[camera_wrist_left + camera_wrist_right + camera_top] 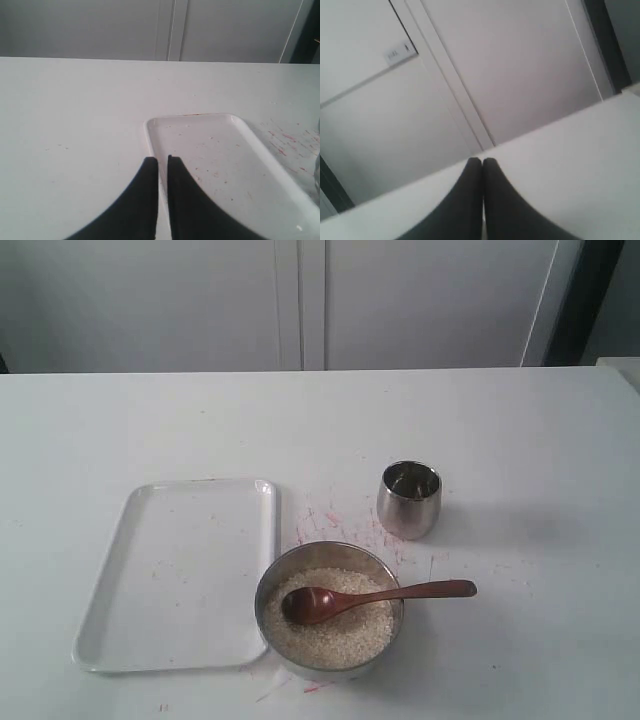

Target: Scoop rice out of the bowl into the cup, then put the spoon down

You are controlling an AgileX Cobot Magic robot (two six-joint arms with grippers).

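Step in hand, as judged: the spoon has not yet been picked up, so nothing is scooped.

- Bowl: filled with rice, at the front of the table.
- Spoon: its scoop end is laid on the rice near the bowl's middle. The handle is propped on the bowl's right rim and overhangs well past it.
- Cup: upright, behind the bowl and a little to its right, near but apart. It looks empty, though its inside is too dim for that to be confirmed.
- Tray: just left of the bowl. Whether they touch cannot be told.
- Right gripper: fully closed, nothing held. It is pointed at the far wall, and the bowl is not seen in its view.
- Left gripper: all but closed, with a thin slit left between the fingers and nothing held. It is seen above the tray's edge on the side away from the bowl.
- Neither arm is seen in the exterior view.

How it is best done:
- The right arm is better placed, since the handle sticks out on the bowl's right.
- The jaws are to be opened before the descent.
- The handle is to be gripped on the overhang outside the bowl's rim, across its slim width.
- The glossy wood may slip or roll, so a firm, square pinch is needed.
- The rim acts as a pivot: pressing down on the handle would flick the scoop end and rice out of the bowl.
- The steel bowl may slide if nudged, so contact with the rim is to be avoided.
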